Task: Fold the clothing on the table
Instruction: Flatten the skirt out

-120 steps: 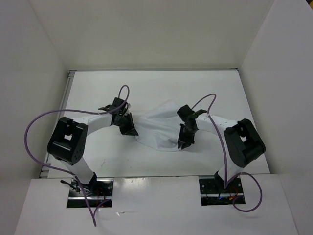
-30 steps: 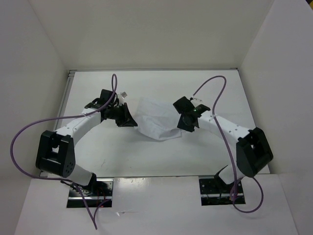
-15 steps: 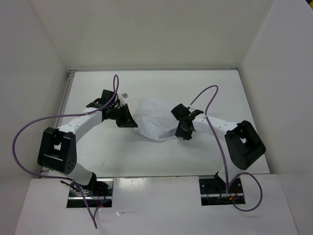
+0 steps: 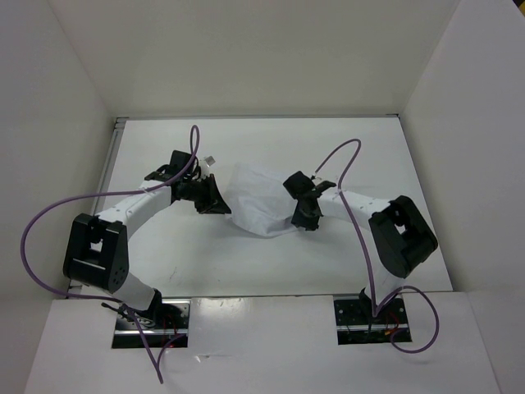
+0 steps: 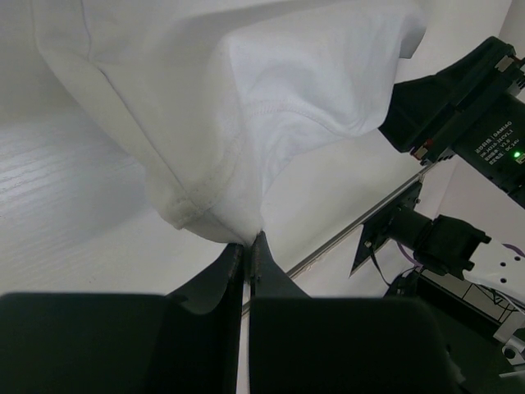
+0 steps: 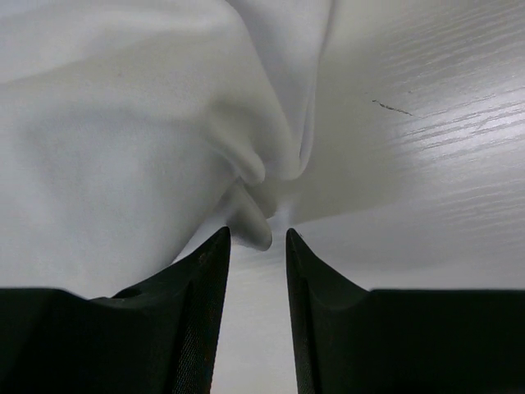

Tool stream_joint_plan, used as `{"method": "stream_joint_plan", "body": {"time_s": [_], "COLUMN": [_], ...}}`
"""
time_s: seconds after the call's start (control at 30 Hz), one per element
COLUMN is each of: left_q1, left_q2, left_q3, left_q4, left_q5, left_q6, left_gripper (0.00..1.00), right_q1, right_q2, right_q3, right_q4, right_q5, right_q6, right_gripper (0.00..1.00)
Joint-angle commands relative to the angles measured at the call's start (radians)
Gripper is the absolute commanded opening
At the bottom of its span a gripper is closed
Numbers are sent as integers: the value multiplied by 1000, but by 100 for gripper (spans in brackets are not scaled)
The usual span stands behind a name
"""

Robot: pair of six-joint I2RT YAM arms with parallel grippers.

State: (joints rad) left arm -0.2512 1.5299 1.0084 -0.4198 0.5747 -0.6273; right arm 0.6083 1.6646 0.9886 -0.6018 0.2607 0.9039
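The white clothing lies bunched in the middle of the table, between both arms. My left gripper is at its left edge, shut on the hem; in the left wrist view the two black tips pinch a fold of the clothing, which rises away from them. My right gripper is at the cloth's right, near edge. In the right wrist view it stands open, a small rounded fold of the clothing just at its tips, not pinched.
A thin metal strip runs along the table's left edge. White walls close in the left, back and right sides. Purple cables loop off both arms. The right arm's black wrist shows in the left wrist view.
My right gripper has moved slightly toward the far side along the cloth's edge, its elbow folding in. The left gripper has kept its hold and risen.
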Motion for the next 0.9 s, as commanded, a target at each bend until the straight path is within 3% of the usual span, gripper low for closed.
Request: {"method": "stream_joint_plan", "body": {"time_s": [0.0, 0.3, 0.43, 0.47, 0.57, 0.6, 0.77, 0.87], "left_q1": [1, 1, 1, 1, 1, 1, 1, 1], "left_q2": [3, 12, 12, 12, 12, 12, 1, -8], "left_q3": [30, 30, 30, 30, 21, 21, 41, 169], "left_q4": [-2, -2, -2, -2, -2, -2, 9, -14], "left_q5": [27, 36, 36, 36, 36, 36, 100, 172], "left_q6": [28, 37, 37, 37, 37, 37, 37, 49], "left_gripper": [0, 0, 0, 0, 0, 0, 0, 0], "right_q1": [7, -2, -2, -2, -2, -2, 27, 16], "right_q2": [-38, 69, 115, 124, 136, 115, -98, -261], "right_q3": [41, 41, 41, 41, 41, 53, 186, 414], "right_q4": [28, 69, 114, 126, 137, 111, -114, -246], "right_q5": [51, 60, 74, 74, 97, 107, 118, 66], "right_q6": [0, -11, -20, -20, -20, -20, -48, -114], "right_gripper": [39, 39, 34, 32, 10, 0, 0, 0]}}
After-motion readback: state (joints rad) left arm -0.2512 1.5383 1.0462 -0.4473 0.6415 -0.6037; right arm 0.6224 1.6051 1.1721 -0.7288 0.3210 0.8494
